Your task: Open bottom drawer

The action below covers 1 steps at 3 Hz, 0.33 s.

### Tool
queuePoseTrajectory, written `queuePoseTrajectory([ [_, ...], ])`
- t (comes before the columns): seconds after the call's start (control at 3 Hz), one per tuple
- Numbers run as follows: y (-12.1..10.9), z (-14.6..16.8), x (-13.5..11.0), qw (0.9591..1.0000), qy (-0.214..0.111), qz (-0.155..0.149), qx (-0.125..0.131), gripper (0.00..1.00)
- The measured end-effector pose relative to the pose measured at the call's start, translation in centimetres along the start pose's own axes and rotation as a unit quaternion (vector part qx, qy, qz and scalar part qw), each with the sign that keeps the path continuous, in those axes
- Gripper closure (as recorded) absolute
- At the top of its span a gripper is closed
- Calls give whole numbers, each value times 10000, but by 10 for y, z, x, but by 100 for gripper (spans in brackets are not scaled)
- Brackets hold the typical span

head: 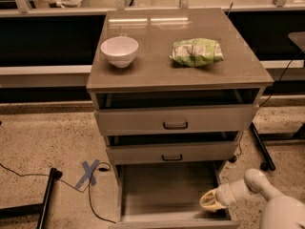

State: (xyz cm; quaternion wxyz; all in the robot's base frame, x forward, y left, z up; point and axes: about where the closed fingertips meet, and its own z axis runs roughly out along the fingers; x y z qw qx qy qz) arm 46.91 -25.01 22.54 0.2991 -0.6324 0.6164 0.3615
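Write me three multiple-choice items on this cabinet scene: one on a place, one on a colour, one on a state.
1. Where is the gripper?
A. on the cabinet top
B. low at the right side of the bottom drawer
C. on the floor left of the cabinet

2. What colour is the bowl?
A. white
B. red
C. black

3. How does the bottom drawer stand?
A. shut flush
B. pulled far out
C. taken out and set aside

Key:
1 B: the gripper sits by the drawer's right wall, near its front.
2 A: the bowl is plain white.
3 B: the drawer's bare inside lies open to view.
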Motion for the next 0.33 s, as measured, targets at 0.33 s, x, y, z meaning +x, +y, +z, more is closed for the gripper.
queuePoseTrajectory([
  [0.33,1,3,0,10000,-13,8,-21,77],
])
